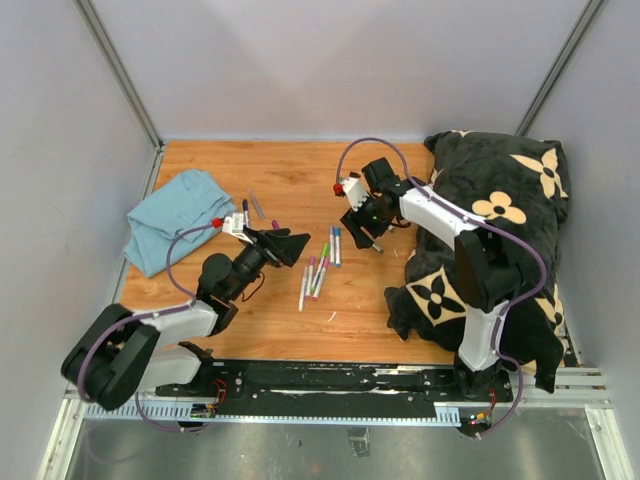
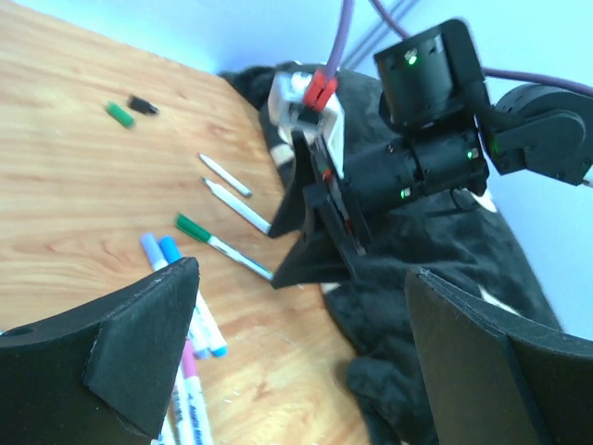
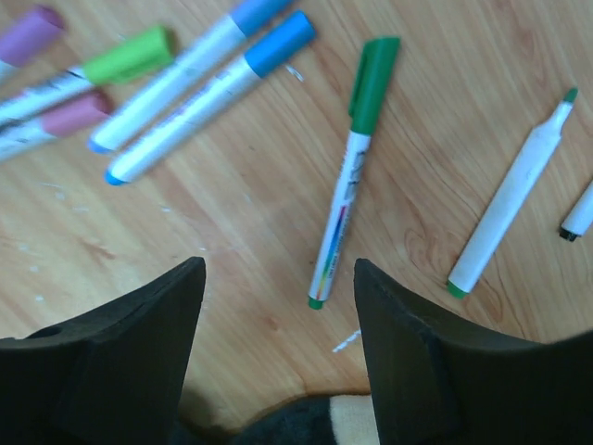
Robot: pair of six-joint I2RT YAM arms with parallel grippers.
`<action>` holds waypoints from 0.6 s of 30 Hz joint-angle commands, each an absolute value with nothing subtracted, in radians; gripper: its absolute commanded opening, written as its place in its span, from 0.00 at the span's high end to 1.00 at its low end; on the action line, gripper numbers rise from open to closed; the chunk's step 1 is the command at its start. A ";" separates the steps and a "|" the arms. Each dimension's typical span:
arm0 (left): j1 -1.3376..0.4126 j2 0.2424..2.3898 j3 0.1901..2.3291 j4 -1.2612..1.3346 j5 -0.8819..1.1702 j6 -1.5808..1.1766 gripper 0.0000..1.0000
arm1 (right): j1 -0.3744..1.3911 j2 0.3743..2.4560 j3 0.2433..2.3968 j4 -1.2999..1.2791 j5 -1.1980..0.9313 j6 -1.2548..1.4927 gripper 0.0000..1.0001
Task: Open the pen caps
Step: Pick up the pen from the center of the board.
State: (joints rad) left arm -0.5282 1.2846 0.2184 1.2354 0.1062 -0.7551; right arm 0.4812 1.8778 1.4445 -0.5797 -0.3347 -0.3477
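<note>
My right gripper (image 3: 278, 278) hangs over the wooden table (image 1: 290, 170) just right of centre. Its jaws are spread and there is nothing between them. In its wrist view, a white pen (image 3: 338, 232) lies flat on the wood right under the gap, its dark green cap (image 3: 373, 82) still on. To the right in that view lies an uncapped pen (image 3: 512, 204) showing a green tip. The end of another barrel pokes in at the frame edge, too cut off for me to say more. On the other side lie two pens with blue caps (image 3: 278, 42), then a light green cap (image 3: 130, 57), a pink cap (image 3: 69, 116) and a purple cap (image 3: 28, 35), all seated on their barrels.

My left gripper (image 1: 288, 246) sits left of centre, pointing toward the right one, jaws wide apart and holding nothing. Its wrist camera shows two caps lying off their pens on bare wood: a loose green cap (image 2: 119, 114) and a black cap (image 2: 142, 105) just beside it. Two bare barrels (image 2: 239, 206) lie between those caps and the right gripper.

From above, the main cluster of pens (image 1: 318, 268) lies at the table's centre, between the two grippers and a little nearer to me. A couple more pens (image 1: 252, 207) lie farther left, near a blue cloth (image 1: 170, 225). A black blanket (image 1: 470, 165) with cream flowers covers the right side beneath the right arm.
</note>
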 commanded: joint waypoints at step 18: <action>-0.535 1.028 0.172 0.873 0.068 -0.471 0.01 | 0.457 2.090 1.534 -0.682 -0.177 -0.384 0.75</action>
